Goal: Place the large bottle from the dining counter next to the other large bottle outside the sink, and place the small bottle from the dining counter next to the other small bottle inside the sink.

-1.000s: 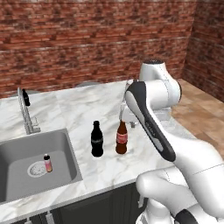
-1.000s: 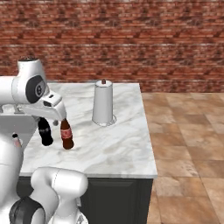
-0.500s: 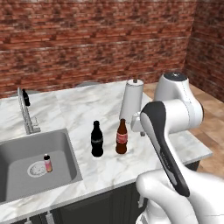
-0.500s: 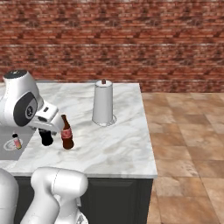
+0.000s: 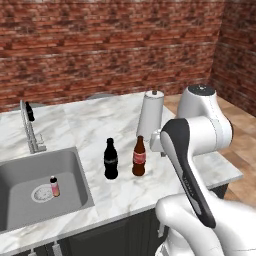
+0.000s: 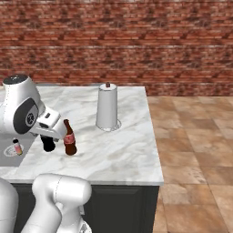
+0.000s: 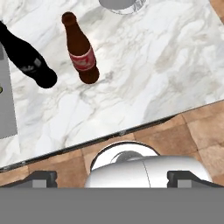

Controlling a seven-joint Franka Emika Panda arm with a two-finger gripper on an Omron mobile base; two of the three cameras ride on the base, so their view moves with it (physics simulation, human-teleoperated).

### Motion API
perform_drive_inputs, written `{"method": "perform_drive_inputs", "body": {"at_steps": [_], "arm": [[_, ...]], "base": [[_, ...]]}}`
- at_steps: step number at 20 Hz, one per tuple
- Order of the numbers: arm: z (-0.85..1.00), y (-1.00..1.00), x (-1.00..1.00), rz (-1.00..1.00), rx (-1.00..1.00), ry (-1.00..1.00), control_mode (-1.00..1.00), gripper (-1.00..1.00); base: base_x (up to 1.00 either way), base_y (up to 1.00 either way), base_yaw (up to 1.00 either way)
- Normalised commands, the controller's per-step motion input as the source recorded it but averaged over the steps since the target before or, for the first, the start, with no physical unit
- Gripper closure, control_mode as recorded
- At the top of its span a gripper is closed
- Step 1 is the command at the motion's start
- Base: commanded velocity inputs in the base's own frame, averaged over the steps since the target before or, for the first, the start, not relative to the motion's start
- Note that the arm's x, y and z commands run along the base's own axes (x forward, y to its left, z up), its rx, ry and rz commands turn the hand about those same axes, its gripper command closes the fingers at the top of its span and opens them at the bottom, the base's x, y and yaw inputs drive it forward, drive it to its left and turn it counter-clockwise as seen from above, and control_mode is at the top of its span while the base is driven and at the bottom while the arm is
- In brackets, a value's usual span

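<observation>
The large bottle (image 5: 139, 157) (image 6: 69, 139) (image 7: 83, 57), brown with a red label, stands upright on the marble counter beside the sink (image 5: 30, 170). Just to its left, with a small gap, stands the other large bottle (image 5: 111, 160) (image 6: 48, 144) (image 7: 28, 61), all black. Inside the basin, by the drain, is the other small bottle (image 5: 54, 186) (image 6: 17, 147), reddish-pink. My gripper (image 7: 114, 179) is open and empty, high above the counter's front edge and well clear of both bottles. The small bottle stands by the faucet behind the sink; the dining counter is out of view.
A paper towel roll (image 5: 150, 117) (image 6: 107, 108) stands behind the bottles near the counter's right end. The chrome faucet (image 5: 29, 130) rises behind the sink. A brick wall backs the counter, and tiled floor (image 6: 195, 150) lies to the right.
The arm has drawn back from the brown bottle's top, toward the counter's front edge and upward. The jaws stayed open. Both bottles stand where they were.
</observation>
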Motion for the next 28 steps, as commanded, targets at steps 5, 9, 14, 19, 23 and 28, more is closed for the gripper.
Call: {"method": "perform_drive_inputs", "body": {"at_steps": [5,9,14,19,23,28], "arm": [[0.0,0.0,0.0,0.0,0.0,0.0,1.0,-1.0],[0.0,0.0,0.0,0.0,0.0,0.0,1.0,-1.0],[0.0,0.0,0.0,0.0,0.0,0.0,1.0,-1.0],[0.0,0.0,0.0,0.0,0.0,0.0,1.0,-1.0],[0.0,0.0,0.0,0.0,0.0,0.0,1.0,-1.0],[0.0,0.0,0.0,0.0,0.0,0.0,1.0,-1.0]], "base": [[-0.38,0.0,0.0],[-1.0,0.0,-0.02],[-0.76,-0.07,0.09],[0.17,-0.98,0.51],[0.06,-1.0,0.66],[-0.19,-1.0,0.69]]}}
